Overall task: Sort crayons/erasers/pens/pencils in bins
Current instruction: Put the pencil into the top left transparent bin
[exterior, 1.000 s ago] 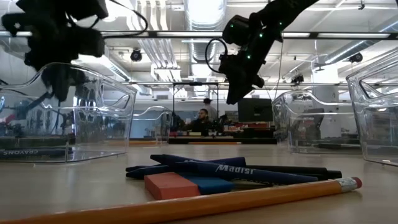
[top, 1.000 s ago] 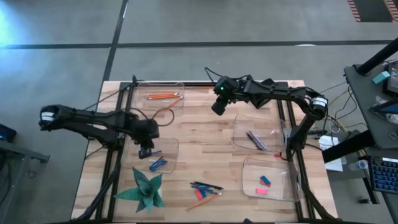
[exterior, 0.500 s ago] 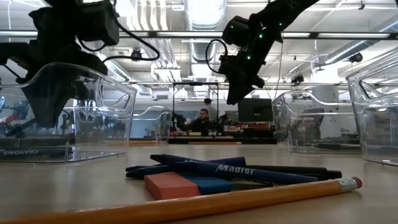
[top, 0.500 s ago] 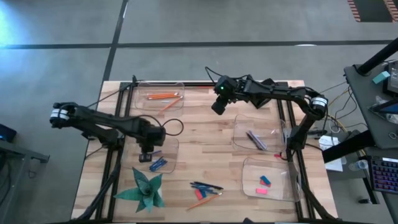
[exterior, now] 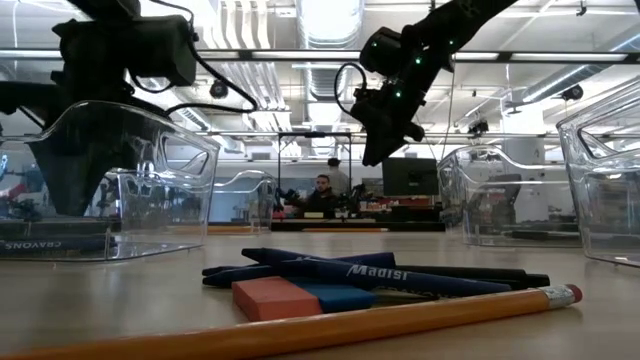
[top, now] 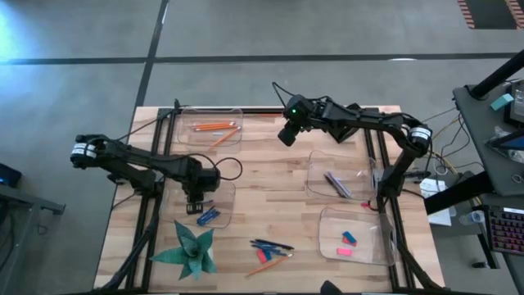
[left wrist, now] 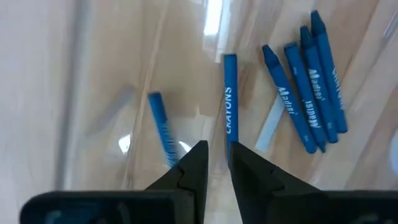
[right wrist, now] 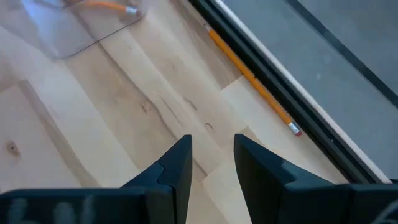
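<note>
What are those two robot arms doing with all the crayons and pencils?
They are sorting them into clear bins. The left gripper is over the crayon bin, where blue crayons lie. The right gripper hangs open above the table's back edge, near a stray pencil. Pens, an eraser and a pencil wait unsorted at the front.

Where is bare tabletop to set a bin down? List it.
Bare wood lies mid-table, between the clear crayon bin and the clear pen bin. Crowded: the front edge, with the green paper star and loose pile of pens.
</note>
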Controlling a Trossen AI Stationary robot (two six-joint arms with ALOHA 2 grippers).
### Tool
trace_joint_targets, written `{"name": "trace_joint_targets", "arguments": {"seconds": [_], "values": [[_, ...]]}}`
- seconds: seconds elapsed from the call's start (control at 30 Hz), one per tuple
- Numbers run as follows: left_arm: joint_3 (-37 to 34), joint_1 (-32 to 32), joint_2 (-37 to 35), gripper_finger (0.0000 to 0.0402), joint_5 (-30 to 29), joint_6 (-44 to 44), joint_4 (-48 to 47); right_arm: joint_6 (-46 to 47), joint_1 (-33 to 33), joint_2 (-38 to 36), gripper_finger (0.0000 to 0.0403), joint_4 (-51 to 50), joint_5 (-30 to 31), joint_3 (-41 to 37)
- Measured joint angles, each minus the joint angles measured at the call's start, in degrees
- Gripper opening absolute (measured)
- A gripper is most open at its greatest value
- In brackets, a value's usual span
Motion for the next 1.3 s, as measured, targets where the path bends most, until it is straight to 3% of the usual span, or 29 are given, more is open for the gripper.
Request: {"name": "trace_joint_targets", "arguments": {"seconds": [0.13,0.27,0.37,0.53,0.7,0.93,1.3], "values": [[1.32,-0.02,-3.54,0.0052,0.31,-2.54,-1.91,2.46,-0.77,0.02,0.0109,2.39,1.86,0.0],[1.83,-0.02,-9.03,0.0052,0.5,-2.9,-3.7,11.72,-1.89,0.85,0.0109,3.21,4.04,0.04],[1.89,-0.02,-13.56,0.0052,0.66,-4.02,-4.37,20.45,-3.32,3.47,0.0109,2.44,4.03,0.04],[4.6,-0.02,-20.89,0.0052,-0.43,-5.75,-2.13,26.74,-4.85,9.09,0.0109,2.57,6.74,0.15],[9.81,-0.02,-25.33,0.0052,-5.51,-5.99,1.29,28.15,-7.22,14.27,0.0108,1.71,11.36,3.19],[16.63,0.0,-26.46,0.0052,-16.07,-1.37,3.8,28.09,-9.61,22.16,0.0094,1.31,8.0,10.0],[17.85,-0.02,-25.84,0.0052,-19.01,2.13,3.06,28.29,-9.97,26.84,0.0086,0.5,6.84,17.01]]}}
